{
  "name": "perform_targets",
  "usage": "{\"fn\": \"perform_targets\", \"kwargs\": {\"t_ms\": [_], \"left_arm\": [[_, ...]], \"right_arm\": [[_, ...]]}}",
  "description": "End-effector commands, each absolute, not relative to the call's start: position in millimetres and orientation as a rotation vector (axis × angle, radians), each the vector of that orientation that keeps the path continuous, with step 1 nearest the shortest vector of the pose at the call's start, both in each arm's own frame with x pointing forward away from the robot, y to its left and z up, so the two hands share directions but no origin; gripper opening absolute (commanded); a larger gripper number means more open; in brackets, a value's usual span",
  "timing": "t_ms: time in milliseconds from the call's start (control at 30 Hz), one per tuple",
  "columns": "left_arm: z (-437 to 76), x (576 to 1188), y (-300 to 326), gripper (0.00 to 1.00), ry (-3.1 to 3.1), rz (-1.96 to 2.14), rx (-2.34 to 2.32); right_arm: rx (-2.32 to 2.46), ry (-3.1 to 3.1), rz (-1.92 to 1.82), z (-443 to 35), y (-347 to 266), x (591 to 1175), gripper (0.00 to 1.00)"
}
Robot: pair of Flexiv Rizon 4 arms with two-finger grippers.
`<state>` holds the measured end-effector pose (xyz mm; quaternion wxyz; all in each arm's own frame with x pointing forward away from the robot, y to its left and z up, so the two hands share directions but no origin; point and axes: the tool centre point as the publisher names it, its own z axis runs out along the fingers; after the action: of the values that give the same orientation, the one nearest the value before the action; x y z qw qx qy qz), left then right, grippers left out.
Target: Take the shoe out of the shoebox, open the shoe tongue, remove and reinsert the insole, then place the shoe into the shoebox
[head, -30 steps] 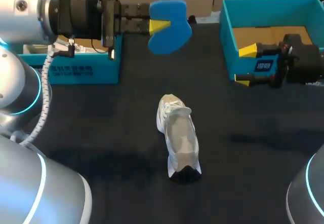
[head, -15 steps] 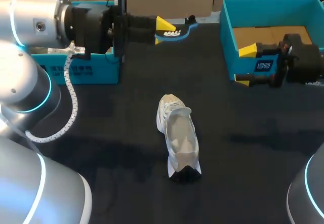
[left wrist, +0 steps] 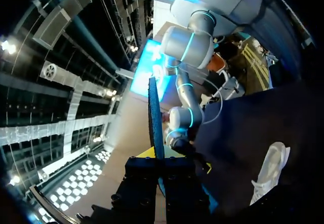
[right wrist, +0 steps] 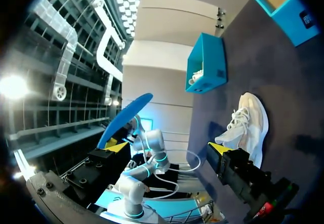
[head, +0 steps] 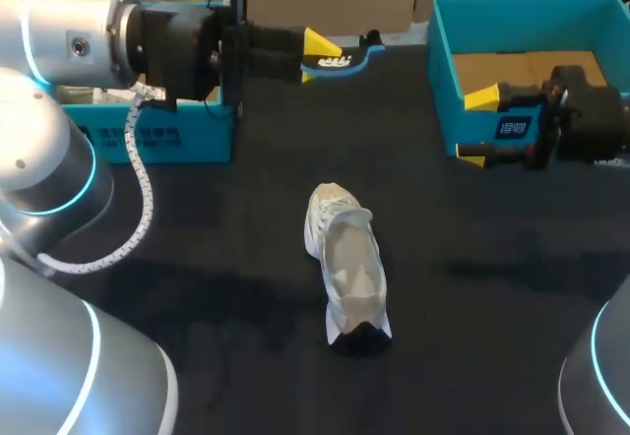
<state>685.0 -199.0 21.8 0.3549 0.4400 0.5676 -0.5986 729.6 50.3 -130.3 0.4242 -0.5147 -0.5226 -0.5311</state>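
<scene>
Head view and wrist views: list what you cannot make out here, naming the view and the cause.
- Left shoebox: contents hidden by the left arm in head view, too small in right wrist view.
- Insole: faces unseen, edge-on in left wrist view.
- Shoe: interior too dim, head view.
- Right shoebox: floor partly covered by right gripper, head view.

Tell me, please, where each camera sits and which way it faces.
Head: above and behind, looking down on the table; both arms show, left gripper shut on the insole, right gripper open.
Left wrist: on the left arm, looking out along its gripper; the insole stands edge-on in it.
Right wrist: on the right arm, looking across the table past its open gripper.
Shared: all three show the shoe.
</scene>
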Motion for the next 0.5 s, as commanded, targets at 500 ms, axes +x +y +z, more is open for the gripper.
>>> {"fn": "perform_targets", "kwargs": {"t_ms": [500], "left_arm": [[-31, 680, -209, 0.0, 1.241, -1.372, 1.25]], "right_arm": [[-1.291, -1.308, -1.329, -131, 52, 729, 1.0]]}}
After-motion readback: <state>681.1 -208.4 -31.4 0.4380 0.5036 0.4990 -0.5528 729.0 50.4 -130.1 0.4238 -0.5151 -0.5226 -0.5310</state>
